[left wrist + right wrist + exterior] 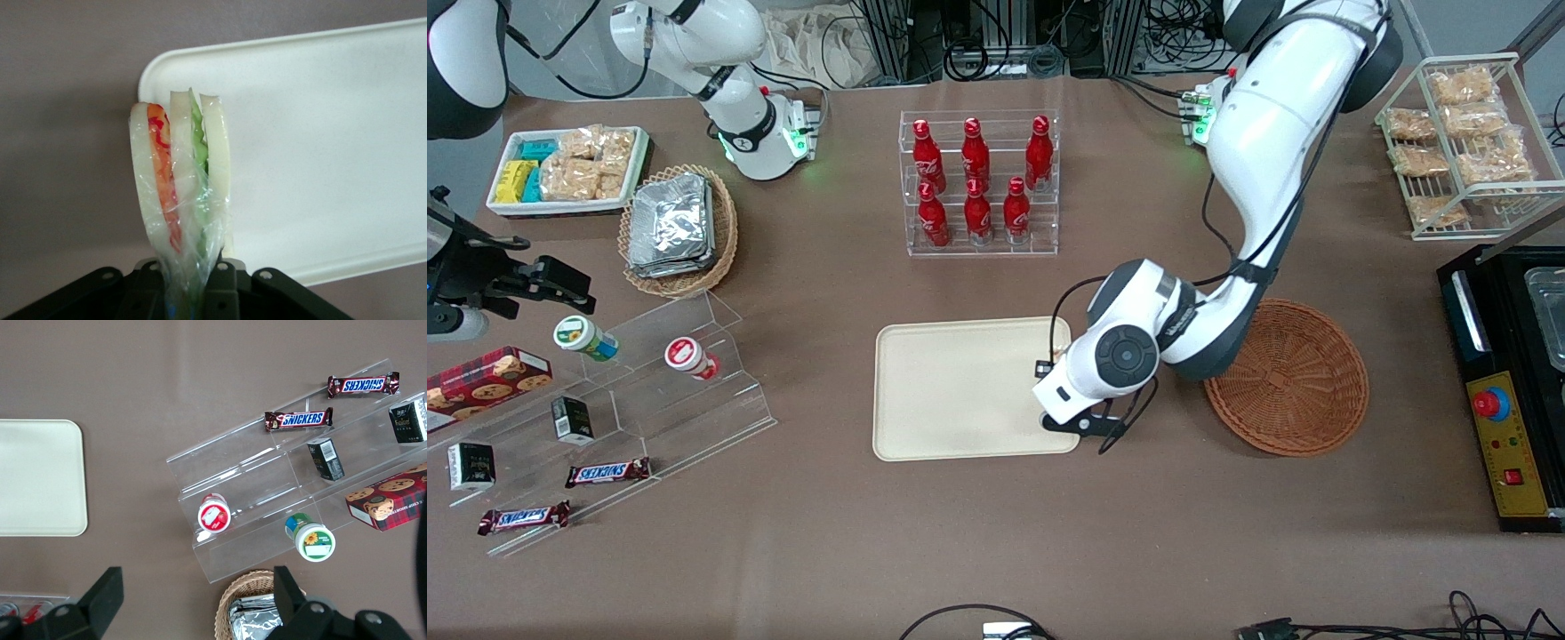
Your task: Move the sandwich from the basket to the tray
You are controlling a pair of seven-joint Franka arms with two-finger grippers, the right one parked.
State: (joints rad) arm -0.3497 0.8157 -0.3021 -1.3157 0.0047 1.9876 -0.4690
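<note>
- One clear-wrapped triangular sandwich (pixel 181 180) is pinched in the left arm's gripper (pixel 190 280), above the cream rectangular tray's (pixel 951 391) edge.
- The round reddish-brown wicker basket (pixel 1294 382) is emptied; only the release remains.

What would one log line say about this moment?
pincer: shut on sandwich | position: above tray edge nearest basket | basket: empty | sandwich: not yet on tray

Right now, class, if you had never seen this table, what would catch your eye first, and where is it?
First, the wrapped sandwich, pinched in the gripper above the tray's edge nearest the round basket. Next, the red bottles in a clear rack, farther from the front camera than the tray.
</note>
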